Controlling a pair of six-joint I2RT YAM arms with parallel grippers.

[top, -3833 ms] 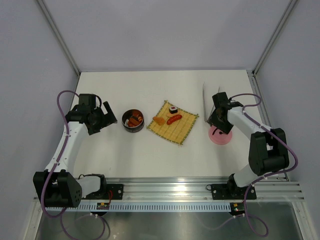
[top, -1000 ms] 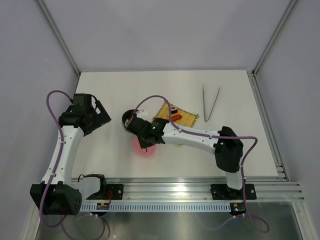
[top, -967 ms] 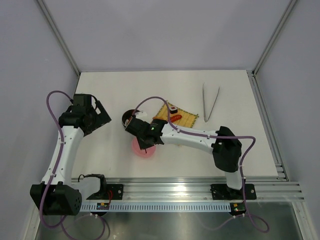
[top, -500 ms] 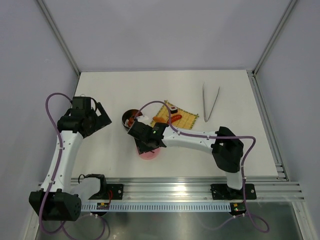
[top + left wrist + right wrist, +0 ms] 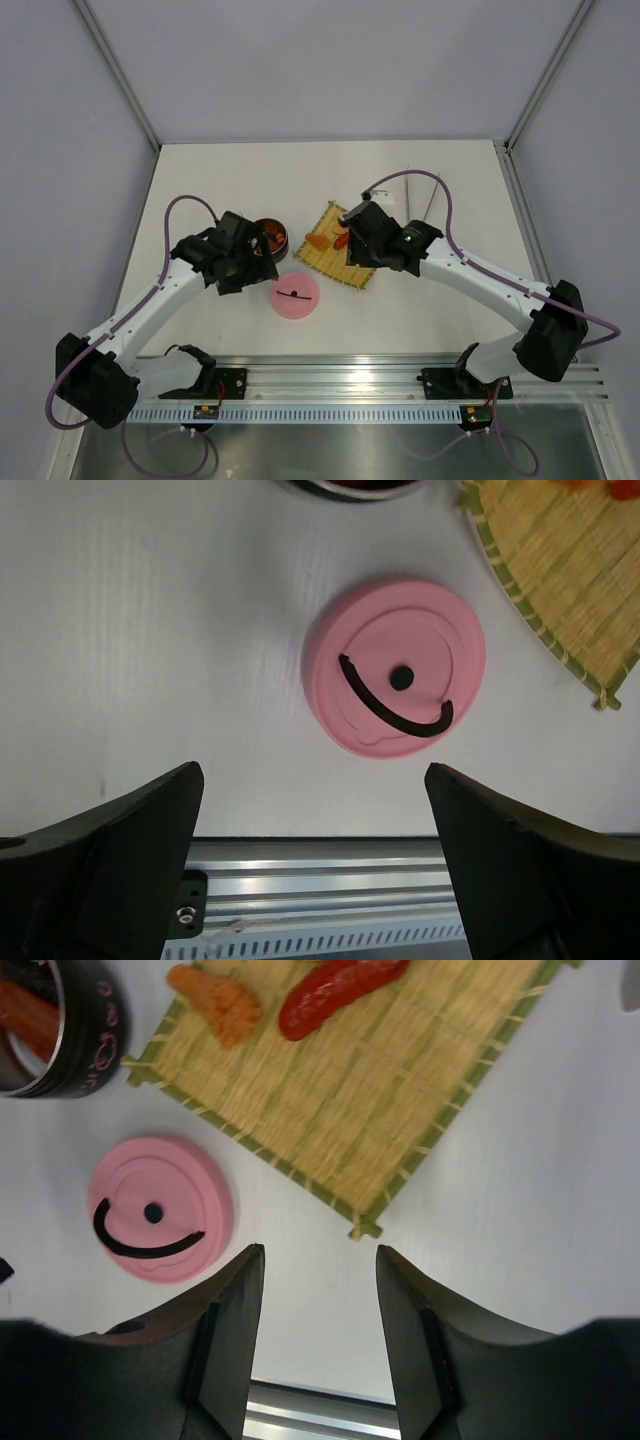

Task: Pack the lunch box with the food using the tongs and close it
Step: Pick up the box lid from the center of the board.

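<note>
Withdrawn to the mat (image 5: 370,1100), the right gripper (image 5: 318,1260) gapes empty, leaving the pink lid (image 5: 420,640) flat under the left gripper (image 5: 312,780) (spread wide too).

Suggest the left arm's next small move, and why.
Probably lower the left gripper over the pink lid: its jaws stand wide open, and the lid lies free on the table beneath them, near the lunch box. A sausage and an orange chunk lie unpacked on the mat, so closing may be premature.
</note>
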